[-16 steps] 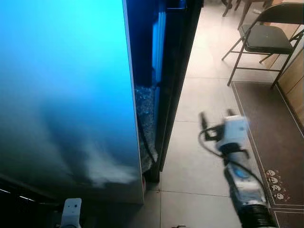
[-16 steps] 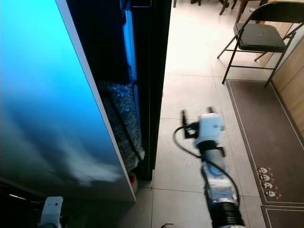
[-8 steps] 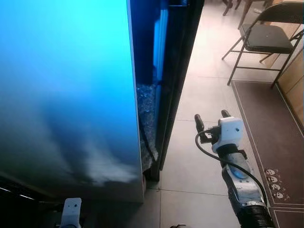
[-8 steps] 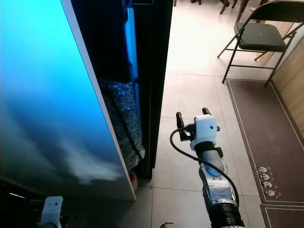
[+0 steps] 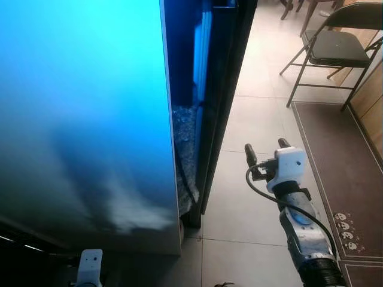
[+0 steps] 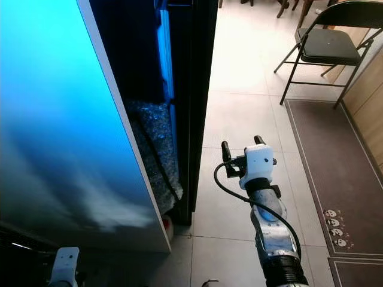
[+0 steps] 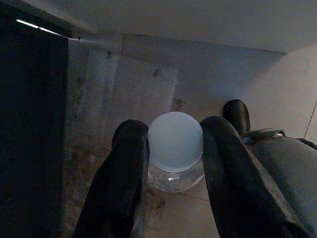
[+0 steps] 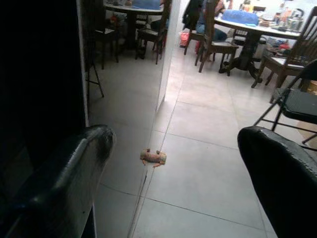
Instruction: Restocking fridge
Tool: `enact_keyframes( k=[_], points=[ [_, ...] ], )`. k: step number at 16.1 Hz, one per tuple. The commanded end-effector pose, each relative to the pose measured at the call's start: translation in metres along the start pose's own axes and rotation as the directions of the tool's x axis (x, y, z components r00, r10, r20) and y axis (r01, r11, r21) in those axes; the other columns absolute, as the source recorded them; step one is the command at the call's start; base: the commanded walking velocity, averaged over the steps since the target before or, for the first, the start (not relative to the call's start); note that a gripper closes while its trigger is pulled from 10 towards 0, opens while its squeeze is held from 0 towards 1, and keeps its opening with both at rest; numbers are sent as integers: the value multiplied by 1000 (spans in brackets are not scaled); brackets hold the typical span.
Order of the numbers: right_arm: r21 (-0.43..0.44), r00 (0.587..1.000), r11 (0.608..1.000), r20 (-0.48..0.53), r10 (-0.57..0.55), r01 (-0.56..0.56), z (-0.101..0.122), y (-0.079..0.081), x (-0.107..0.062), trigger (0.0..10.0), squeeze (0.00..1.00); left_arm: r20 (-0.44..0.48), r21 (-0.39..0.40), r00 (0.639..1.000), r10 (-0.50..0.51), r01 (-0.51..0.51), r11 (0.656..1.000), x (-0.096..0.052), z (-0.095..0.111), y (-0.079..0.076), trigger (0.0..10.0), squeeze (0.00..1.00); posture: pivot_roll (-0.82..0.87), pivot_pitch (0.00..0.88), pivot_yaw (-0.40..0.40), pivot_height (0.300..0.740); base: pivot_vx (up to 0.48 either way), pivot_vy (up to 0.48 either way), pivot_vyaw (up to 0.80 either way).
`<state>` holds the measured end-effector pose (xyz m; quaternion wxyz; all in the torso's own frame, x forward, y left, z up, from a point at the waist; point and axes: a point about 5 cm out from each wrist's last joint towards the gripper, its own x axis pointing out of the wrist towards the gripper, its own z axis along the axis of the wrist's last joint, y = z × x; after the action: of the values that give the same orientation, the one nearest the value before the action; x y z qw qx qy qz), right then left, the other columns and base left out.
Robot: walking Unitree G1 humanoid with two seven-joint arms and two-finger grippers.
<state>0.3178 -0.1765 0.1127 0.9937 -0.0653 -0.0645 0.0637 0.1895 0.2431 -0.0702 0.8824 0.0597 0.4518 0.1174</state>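
Fridge-side, the tall blue-lit fridge door panel (image 5: 84,119) stands ajar, with a dark gap running down beside the black fridge body (image 5: 218,101). The left tool (image 7: 171,148) hangs low, its two black fingers (image 7: 126,163) pinching a clear plastic bottle with a white round cap (image 7: 176,141) by the neck, below the door's bottom edge. The right tool (image 5: 263,152) hovers empty over the pale tiled floor (image 5: 251,107), fingers spread wide, just beside the fridge's edge.

To do this step well, I'd say the right tool should catch the door's edge and swing it wider before the bottle goes up; the gap looks too narrow now. Keep the bottle upright and clear of the door's lower corner.

Compared with a second ago, the right arm has shifted slightly left and settled; since half a second ago it has hardly moved. A black folding chair (image 5: 335,48) and a brown mat (image 5: 341,161) stand off to the right.
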Motion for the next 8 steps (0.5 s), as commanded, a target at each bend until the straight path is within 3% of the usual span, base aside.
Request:
enact_keyframes(
  k=[1, 4, 7, 8],
  points=[
    [-32, 1000, 999, 15, -24, 25, 1, 4, -1, 10000, 0, -28, 23, 1000, 14, -13, 1000, -1, -10, 3, 10000, 0, -209, 166, 2, 740, 0, 0, 0],
    [-43, 986, 987, -57, -159, 157, -19, -7, -21, 10000, 0, -28, 29, 1000, 11, -10, 1000, -1, -10, 2, 10000, 0, -208, 164, 0, 740, 0, 0, 0],
    [-51, 987, 992, -101, -124, 119, -27, 1, -24, 10000, 0, -27, 32, 1000, 9, -8, 999, -1, -10, 2, 10000, 0, -207, 159, 0, 740, 0, 0, 0],
    [-18, 989, 997, -126, -80, 78, -30, 7, -23, 10000, 0, -26, 33, 1000, 9, -8, 999, -1, -10, 2, 10000, 0, -203, 152, 0, 740, 0, 0, 0]
  ],
)
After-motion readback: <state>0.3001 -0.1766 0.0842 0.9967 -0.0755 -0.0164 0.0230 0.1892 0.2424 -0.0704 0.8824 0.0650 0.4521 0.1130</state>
